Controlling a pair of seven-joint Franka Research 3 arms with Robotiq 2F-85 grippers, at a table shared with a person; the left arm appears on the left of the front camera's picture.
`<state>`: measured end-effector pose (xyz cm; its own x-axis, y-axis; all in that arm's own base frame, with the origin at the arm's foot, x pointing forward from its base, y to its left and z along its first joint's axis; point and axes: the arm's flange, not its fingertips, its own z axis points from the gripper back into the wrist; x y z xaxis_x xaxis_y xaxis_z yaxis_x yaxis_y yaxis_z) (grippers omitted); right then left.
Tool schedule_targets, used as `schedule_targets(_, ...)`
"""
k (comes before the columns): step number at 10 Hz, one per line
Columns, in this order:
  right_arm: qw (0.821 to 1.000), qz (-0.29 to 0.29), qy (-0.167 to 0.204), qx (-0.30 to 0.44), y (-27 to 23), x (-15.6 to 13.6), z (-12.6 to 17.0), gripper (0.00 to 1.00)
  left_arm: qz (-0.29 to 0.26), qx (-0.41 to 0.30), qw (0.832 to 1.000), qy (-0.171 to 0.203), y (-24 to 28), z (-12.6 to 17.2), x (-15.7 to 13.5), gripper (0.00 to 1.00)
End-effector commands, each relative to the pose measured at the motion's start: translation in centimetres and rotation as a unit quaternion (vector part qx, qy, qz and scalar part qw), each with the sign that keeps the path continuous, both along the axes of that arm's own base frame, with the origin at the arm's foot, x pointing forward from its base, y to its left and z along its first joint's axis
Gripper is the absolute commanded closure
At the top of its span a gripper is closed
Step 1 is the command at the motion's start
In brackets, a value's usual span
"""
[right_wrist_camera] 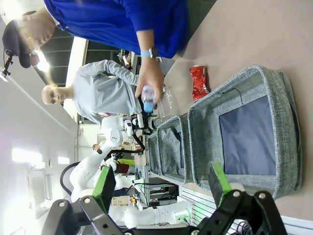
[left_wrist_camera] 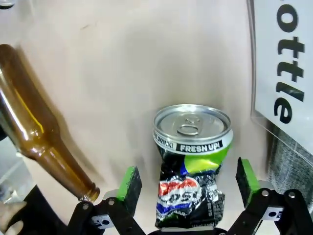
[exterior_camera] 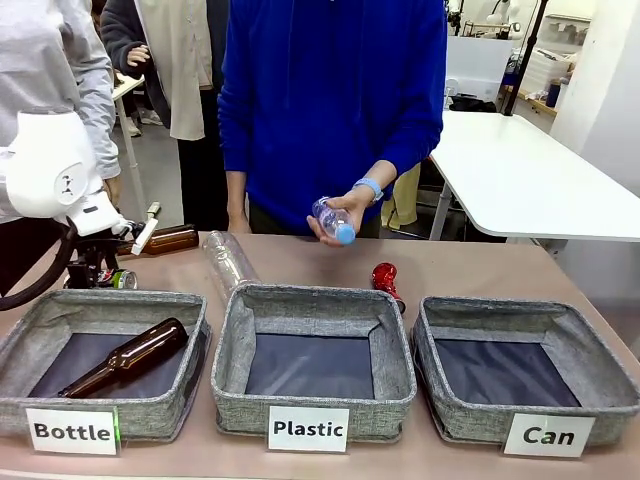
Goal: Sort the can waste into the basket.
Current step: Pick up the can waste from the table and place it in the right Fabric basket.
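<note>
- Left gripper [left_wrist_camera: 188, 180] sat at the far left of the table [exterior_camera: 470, 262], behind the Bottle basket [exterior_camera: 60, 305]. Its fingers were spread wide.
- Dark can [left_wrist_camera: 191, 166] lay on its side between those fingers, lid facing sideways and lower body crumpled. Both green pads [left_wrist_camera: 131, 182] flanked it with a small gap on each side, and no contact was visible.
- A brown bottle [left_wrist_camera: 29, 132] lay on the table just beside the dark can. In the left wrist view its mouth came close to one finger.
- Bottle basket's label [left_wrist_camera: 286, 63] showed at the edge of the left wrist view, on the other side of the can.
- A second brown bottle [exterior_camera: 130, 358] lay slanted inside the Bottle basket.
- Red can [exterior_camera: 385, 280] was on the table just behind the gap between the Plastic basket [exterior_camera: 310, 295] and the Can basket [exterior_camera: 520, 312], near the Can basket's far left corner. It was dented and well apart from both grippers.
- Can basket was at the near right, with only its dark lining visible inside.
- Right gripper [right_wrist_camera: 162, 178] was held above the table near the Can basket, fingers spread wide with nothing between them.
- A clear bottle [exterior_camera: 228, 262] lay on the table behind the Plastic basket's far left corner.
- The person's hand [exterior_camera: 340, 208] was at the far side over the middle of the table, fingers curled around a small bottle [exterior_camera: 333, 220] with a blue cap.
</note>
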<state>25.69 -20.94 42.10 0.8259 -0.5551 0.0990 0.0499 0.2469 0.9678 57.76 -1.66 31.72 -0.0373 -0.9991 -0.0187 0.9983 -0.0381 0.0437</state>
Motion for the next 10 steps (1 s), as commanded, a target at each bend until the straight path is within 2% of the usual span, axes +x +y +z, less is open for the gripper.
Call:
schedule_targets(1, 1.0, -0.002, -0.018, 0.004, -0.1, 0.2, 0.0, 0.0, -0.002, 0.01, 1.0, 0.014, -0.1, 0.1, 0.8, 0.0)
schedule_targets(2, 1.0, -0.002, -0.018, 0.004, -0.1, 0.2, 0.0, 0.0, -0.006, 0.015, 1.0, 0.014, -0.2, -0.3, 0.7, 0.0)
schedule_targets(3, 1.0, -0.002, -0.018, 0.004, -0.1, 0.2, 0.0, 0.0, -0.009, 0.023, 1.0, 0.018, -0.5, -0.7, 0.5, 0.57)
schedule_targets(4, 1.0, -0.002, -0.018, 0.004, -0.1, 0.2, 0.0, 0.0, -0.012, 0.027, 0.999, 0.023, -0.6, -1.0, 0.4, 0.58)
schedule_targets(5, 1.0, -0.002, -0.018, 0.004, -0.1, 0.2, 0.0, 0.0, -0.013, 0.028, 0.999, 0.024, -0.6, -1.2, 0.5, 1.0)
schedule_targets(7, 1.0, -0.002, -0.018, 0.004, -0.1, 0.2, 0.0, 0.0, -0.017, 0.025, 0.999, 0.028, -0.6, -1.3, 0.6, 1.0)
schedule_targets(8, 1.0, -0.002, -0.018, 0.004, -0.1, 0.2, 0.0, 0.0, -0.02, 0.021, 0.999, 0.028, -0.6, -1.3, 0.5, 0.84)
schedule_targets(10, 1.0, -0.002, -0.018, 0.004, -0.1, 0.2, 0.0, 0.0, -0.019, 0.015, 0.999, 0.028, -0.6, -1.4, 0.3, 1.0)
